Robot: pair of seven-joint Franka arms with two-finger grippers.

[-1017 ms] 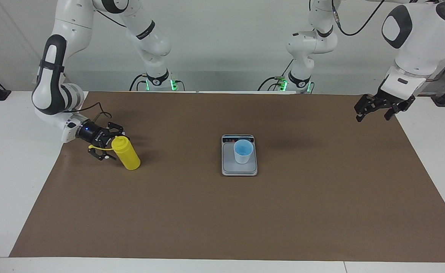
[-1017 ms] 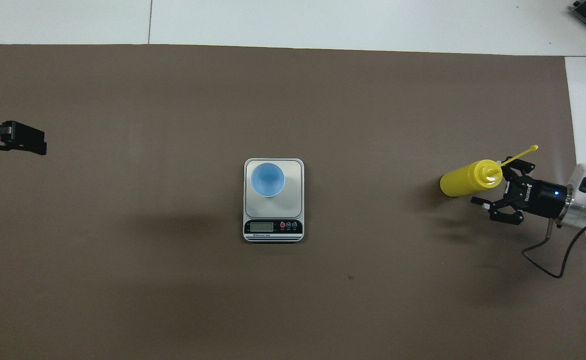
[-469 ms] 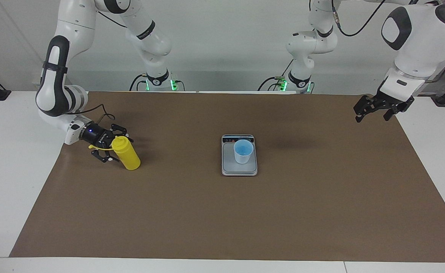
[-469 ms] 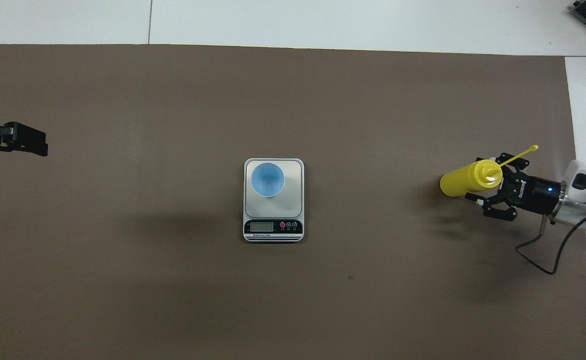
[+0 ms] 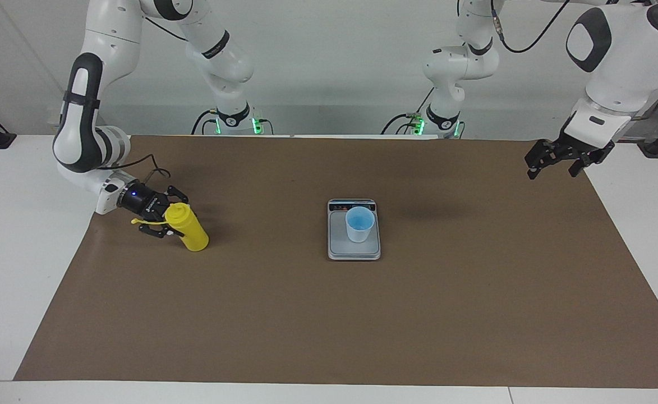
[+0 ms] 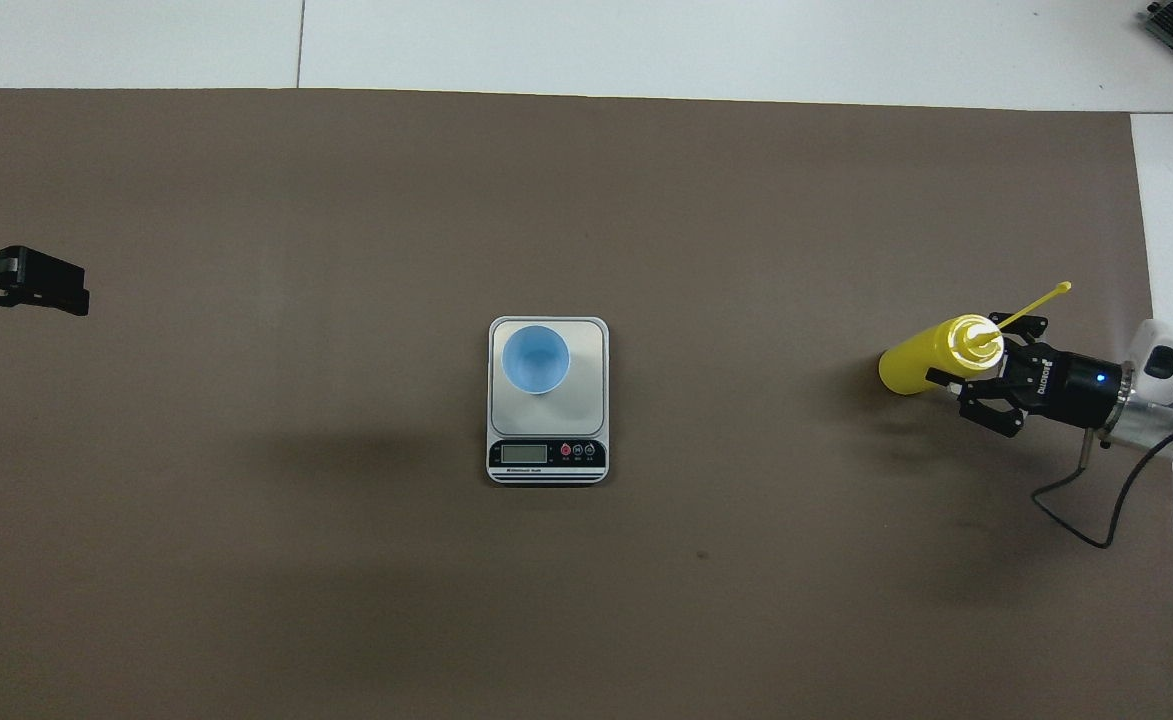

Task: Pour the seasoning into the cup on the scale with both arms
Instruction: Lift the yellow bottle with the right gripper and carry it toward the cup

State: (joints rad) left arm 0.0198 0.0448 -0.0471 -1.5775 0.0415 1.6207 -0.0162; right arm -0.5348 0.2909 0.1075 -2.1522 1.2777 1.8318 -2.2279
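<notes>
Quick count of what's out here: one yellow squeeze bottle [image 5: 189,230] [image 6: 924,355], one light-blue plastic cup [image 5: 359,224] [image 6: 535,359], and one digital kitchen scale [image 5: 354,250] [image 6: 548,462]. That's it for loose stuff, three items total. One brown mat [image 5: 329,320] [image 6: 346,600] covers the table. Robot-wise there are two white arms, so two black grippers: right gripper [image 5: 163,216] [image 6: 976,380] and left gripper [image 5: 553,163] [image 6: 51,290].
</notes>
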